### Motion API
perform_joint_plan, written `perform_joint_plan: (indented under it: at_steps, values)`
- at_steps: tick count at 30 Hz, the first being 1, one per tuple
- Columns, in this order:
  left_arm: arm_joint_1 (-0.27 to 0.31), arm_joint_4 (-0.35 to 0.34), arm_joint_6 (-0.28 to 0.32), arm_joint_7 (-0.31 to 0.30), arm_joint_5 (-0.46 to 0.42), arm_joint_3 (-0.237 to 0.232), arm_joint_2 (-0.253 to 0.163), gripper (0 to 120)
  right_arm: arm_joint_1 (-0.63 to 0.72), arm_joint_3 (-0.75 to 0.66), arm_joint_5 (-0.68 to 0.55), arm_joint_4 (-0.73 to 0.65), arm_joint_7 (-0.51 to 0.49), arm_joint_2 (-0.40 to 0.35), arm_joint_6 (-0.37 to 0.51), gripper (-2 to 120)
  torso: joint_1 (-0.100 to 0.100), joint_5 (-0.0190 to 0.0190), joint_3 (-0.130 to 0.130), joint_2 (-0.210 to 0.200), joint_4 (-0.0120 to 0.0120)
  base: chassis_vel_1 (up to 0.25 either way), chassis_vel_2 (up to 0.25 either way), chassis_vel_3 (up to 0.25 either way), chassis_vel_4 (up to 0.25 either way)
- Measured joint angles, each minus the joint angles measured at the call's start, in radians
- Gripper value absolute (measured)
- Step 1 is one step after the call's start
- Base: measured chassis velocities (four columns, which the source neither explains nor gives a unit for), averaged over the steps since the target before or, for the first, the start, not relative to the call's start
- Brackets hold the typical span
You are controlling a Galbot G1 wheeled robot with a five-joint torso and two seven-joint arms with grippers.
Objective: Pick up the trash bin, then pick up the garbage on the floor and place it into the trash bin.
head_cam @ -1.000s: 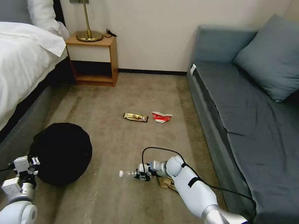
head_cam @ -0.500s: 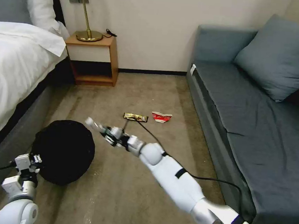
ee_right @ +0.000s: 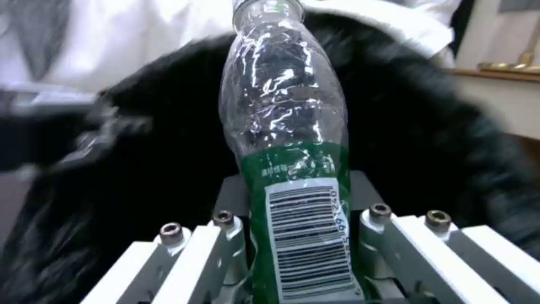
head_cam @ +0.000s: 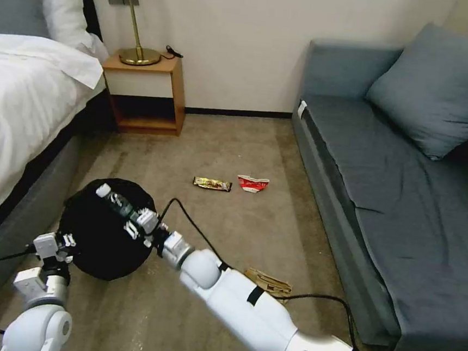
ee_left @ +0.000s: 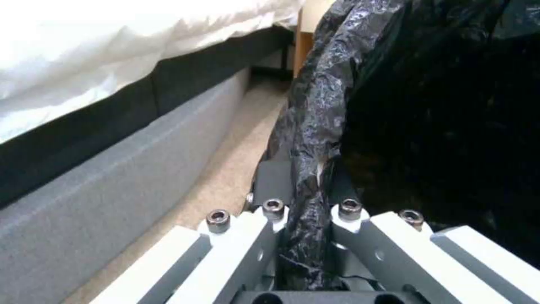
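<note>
At the lower left of the head view you have the left hand (head_cam: 58,243) clamped on the rim of the trash bin (head_cam: 94,240); the left wrist view shows a fold of the black bag (ee_left: 315,139) pinched between its fingers (ee_left: 276,185). The bin is tilted, its dark mouth facing the camera, beside the grey bed base (head_cam: 17,222). You cannot make out anything lying inside the black liner.

Just right of that, the right hand (head_cam: 132,217) reaches across the bin's mouth, closed on the clear bottle (head_cam: 113,200) at its green label. The bottle's white cap points to the upper left of the frame, and the body sits over the bin opening, gripped and not released. The right wrist view shows the bottle (ee_right: 287,169) with its barcode label between the fingers (ee_right: 225,236), black bag behind it.

At center frame, 2 pieces lie on the carpet, well apart from the bin: the gold-brown snack wrapper (head_cam: 212,184) and, just right of it, the red-and-white carton (head_cam: 253,184). Lower center, the crumpled tan paper (head_cam: 268,282) lies on the carpet beside the right arm, near the blue-grey sofa (head_cam: 387,172).
</note>
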State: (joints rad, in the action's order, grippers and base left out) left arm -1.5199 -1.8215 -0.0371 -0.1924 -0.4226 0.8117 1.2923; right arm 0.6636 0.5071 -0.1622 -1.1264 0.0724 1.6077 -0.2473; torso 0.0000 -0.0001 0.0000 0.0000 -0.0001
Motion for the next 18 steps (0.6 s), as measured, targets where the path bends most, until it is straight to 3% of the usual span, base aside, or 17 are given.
perform_joint_plan:
  at_steps: [6, 18]
  values:
    - [-0.006, 0.000, 0.000, 0.008, 0.018, -0.007, 0.029, 3, 0.009, 0.029, 0.054, 0.031, -0.019, 0.000, -0.017, 25, 0.000, 0.0000, 0.000, 0.000, 0.0001, 0.000, 0.000, 0.000, 0.000]
    - [-0.018, 0.007, -0.001, 0.046, 0.010, -0.013, 0.044, 3, -0.002, 0.053, 0.085, 0.073, -0.055, 0.004, -0.041, 28, 0.000, 0.0002, 0.000, 0.000, 0.0001, 0.000, 0.000, 0.000, 0.000]
